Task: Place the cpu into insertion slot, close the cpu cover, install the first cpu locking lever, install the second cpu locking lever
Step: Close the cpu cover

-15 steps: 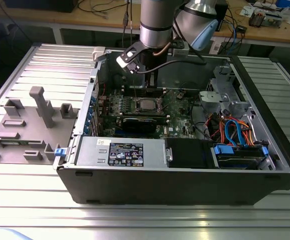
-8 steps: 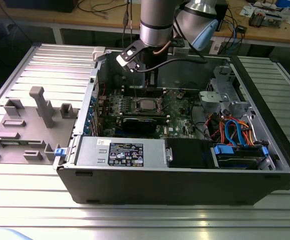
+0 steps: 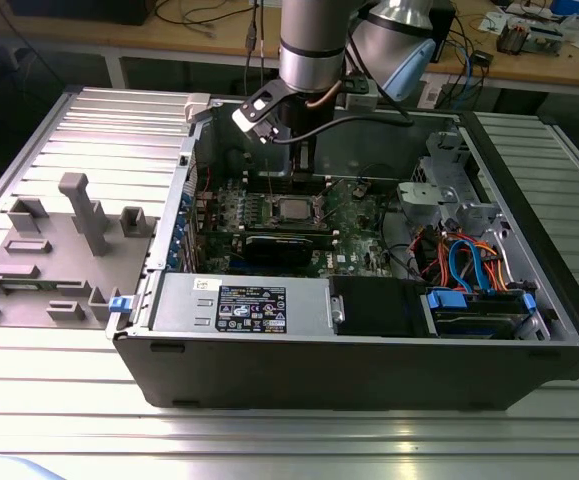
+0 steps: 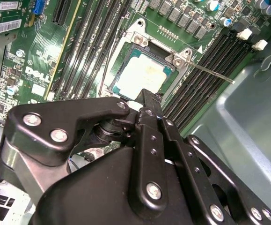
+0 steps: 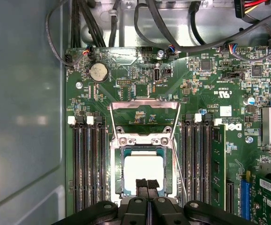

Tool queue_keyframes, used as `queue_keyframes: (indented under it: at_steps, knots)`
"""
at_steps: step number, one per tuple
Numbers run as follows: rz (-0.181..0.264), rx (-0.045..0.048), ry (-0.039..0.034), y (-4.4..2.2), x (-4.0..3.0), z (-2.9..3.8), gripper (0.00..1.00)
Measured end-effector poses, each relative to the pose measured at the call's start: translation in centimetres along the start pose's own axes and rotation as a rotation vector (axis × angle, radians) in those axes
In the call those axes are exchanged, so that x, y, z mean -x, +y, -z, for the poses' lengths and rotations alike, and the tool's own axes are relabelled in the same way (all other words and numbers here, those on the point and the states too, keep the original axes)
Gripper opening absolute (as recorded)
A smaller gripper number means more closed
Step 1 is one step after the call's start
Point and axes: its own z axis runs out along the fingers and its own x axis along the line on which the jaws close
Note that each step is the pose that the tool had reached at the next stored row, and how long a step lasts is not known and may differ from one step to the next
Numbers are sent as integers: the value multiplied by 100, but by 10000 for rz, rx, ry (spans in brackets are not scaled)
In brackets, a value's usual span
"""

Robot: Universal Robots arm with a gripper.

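End effector: one, black. In both wrist views the end effector [image 5: 147,183] [image 4: 144,99] has its two fingers pressed together, with nothing seen between them.
Contact: the fingertips [image 5: 141,183] hang over one edge of the cpu; I cannot tell whether they touch it.
Arm: one silver arm [image 3: 312,40] reaches down into the far part of the computer case [image 3: 369,360].
Cpu: one. The cpu [image 5: 143,169] [image 4: 142,75] [image 3: 294,209] lies flat in its socket at the middle of the motherboard [image 5: 210,93], silver top showing.
Cpu cover: one. The cpu cover [image 5: 144,103] is open, swung off the socket to the side away from the fingers, with green board showing through its window.
Locking lever: one thin metal rod [image 4: 210,72] [image 5: 179,173] sticks out from a socket corner, not latched; a second I cannot make out for sure.
Memory slots: two banks of long black slots [image 5: 86,164], one on each side of the socket.
Coin battery: one [image 5: 98,71], beyond the open cover.
Black card: one [image 3: 289,243], just near of the socket.
Case: one, open-topped, on the ribbed metal worktop [image 3: 269,440].
Grey fixture: one [image 3: 59,250], on the worktop to the exterior view's left of the case.
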Motion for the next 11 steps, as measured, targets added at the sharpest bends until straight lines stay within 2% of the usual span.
queue_keyframes:
  at_steps: [11]
  knots:
    - [-1, -8, 53, 1, 0, 43, 11]
